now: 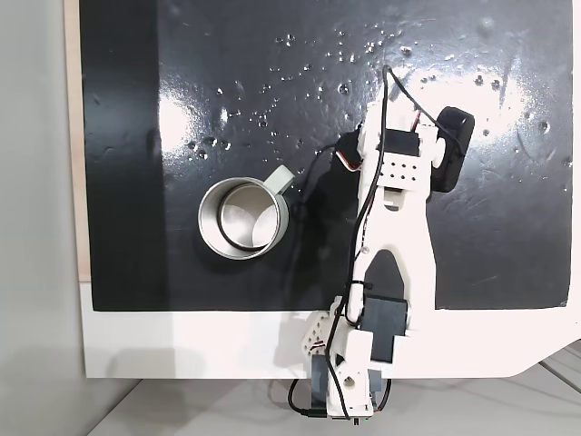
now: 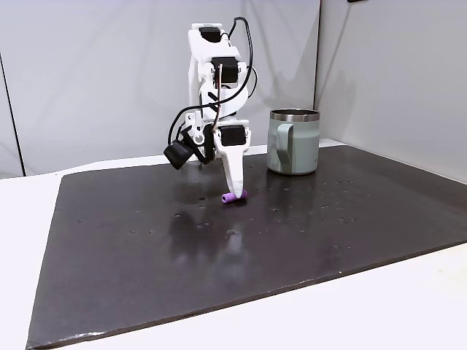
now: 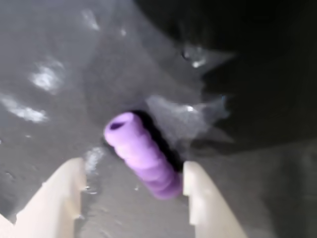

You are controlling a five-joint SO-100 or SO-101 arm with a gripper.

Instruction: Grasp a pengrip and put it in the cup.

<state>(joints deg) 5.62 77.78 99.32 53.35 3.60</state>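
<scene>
Gripper (image 3: 133, 186): jaws spread, down at the mat (image 2: 146, 248); right finger touching the pengrip
Pengrip (image 3: 143, 156): lying between the fingers
Cup (image 2: 293, 141): upright, well apart

Looks like lab or test bench: white table (image 2: 408, 306), black mat (image 2: 219, 248) laid flat, plain grey partition walls (image 2: 87, 80) behind, white robot arm (image 2: 215, 87) mounted at edge.
</scene>
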